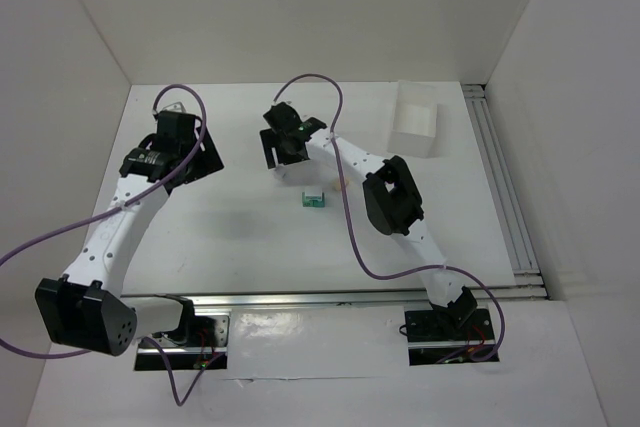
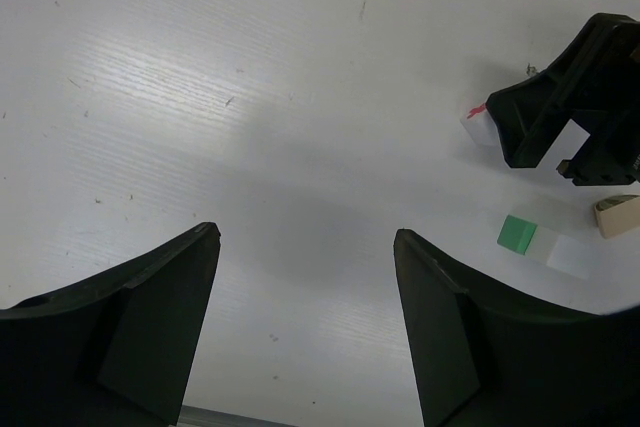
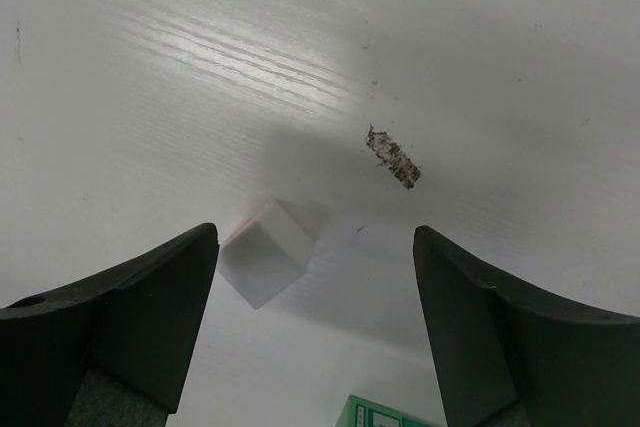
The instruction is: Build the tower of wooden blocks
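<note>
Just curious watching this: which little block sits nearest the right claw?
The white cube, framed between the right gripper's open fingers; the green block and tan piece lie farther off.

left arm (image 1: pixel 118 232) stretched forward | left gripper (image 2: pixel 305 237) spread wide | right arm (image 1: pixel 400 205) angled inward | right gripper (image 3: pixel 315 232) spread wide, pointing down

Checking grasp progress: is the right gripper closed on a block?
No, the right gripper is open; the white block lies loose on the table beneath it.
</note>
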`<state>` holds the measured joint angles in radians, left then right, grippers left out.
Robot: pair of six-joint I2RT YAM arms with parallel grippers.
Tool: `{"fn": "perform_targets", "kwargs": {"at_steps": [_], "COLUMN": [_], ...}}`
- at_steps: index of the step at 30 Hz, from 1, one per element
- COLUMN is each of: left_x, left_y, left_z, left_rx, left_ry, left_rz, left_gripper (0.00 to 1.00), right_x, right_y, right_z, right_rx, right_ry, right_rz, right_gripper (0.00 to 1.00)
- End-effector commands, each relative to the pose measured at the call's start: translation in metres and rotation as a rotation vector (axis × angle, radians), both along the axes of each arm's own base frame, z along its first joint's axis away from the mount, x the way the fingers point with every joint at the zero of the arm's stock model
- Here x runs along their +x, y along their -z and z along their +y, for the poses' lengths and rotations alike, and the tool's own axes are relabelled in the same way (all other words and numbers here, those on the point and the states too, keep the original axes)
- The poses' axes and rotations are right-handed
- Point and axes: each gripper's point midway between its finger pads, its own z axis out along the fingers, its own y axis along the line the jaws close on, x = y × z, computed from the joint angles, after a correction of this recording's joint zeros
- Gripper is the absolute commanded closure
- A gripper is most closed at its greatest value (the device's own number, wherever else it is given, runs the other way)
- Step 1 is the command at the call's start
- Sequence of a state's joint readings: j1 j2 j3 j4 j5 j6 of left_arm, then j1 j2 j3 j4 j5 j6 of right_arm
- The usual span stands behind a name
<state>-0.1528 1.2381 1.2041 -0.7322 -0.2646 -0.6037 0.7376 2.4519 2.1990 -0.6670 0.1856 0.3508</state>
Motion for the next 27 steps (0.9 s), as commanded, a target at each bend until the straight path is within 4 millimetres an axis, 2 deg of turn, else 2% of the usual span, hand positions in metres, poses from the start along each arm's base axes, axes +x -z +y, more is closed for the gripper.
{"fn": "perform_targets", "kwargs": {"at_steps": [1,2,4,6,9,13,19,21,23,25,27], "left_x": [0.001,0.001,0.001,0.001,0.001,0.001,0.001,0.001,0.001,0.001,0.001], "left_y": [-0.013,-0.013,-0.013,-0.013,-0.013,-0.013,-0.013,-0.013,-0.013,-0.013,-0.013], "left_z": [0.004,0.004,0.004,0.004,0.004,0.004,0.002,0.002,0.002,0.002,0.002], "left_rx": [0.005,0.005,0.005,0.005,0.005,0.005,-0.002,-0.002,0.004,0.005,0.005], "left_ry": [-0.004,-0.004,-0.004,-0.004,-0.004,-0.004,0.002,0.002,0.008,0.009,0.009], "left_rz": [-0.055,-0.055,-0.055,-0.055,-0.055,-0.055,-0.054,-0.054,-0.053,-0.053,-0.053], "left_gripper": [0.17,0.17,0.17,0.17,0.17,0.17,0.17,0.17,0.17,0.17,0.17], "right_x": [-0.008,-0.008,-0.009,-0.011,-0.013,-0.012,-0.020,-0.021,-0.029,-0.037,-0.043], "right_y": [-0.007,-0.003,-0.012,-0.010,-0.018,-0.025,-0.034,-0.026,-0.025,-0.014,-0.015], "right_z": [-0.007,-0.011,-0.018,-0.026,-0.034,-0.036,-0.012,-0.011,-0.001,0.000,0.011], "right_rx": [-0.046,-0.067,-0.083,-0.118,-0.146,-0.150,-0.046,-0.050,-0.021,-0.014,0.028], "right_ry": [0.021,0.021,0.036,0.042,0.049,0.057,0.021,0.025,-0.001,-0.020,-0.062], "right_rz": [-0.006,-0.008,-0.021,-0.023,-0.032,-0.042,-0.010,0.014,0.040,0.070,0.069], "right_gripper": [0.15,0.15,0.17,0.17,0.18,0.19,0.19,0.20,0.20,0.20,0.20]}}
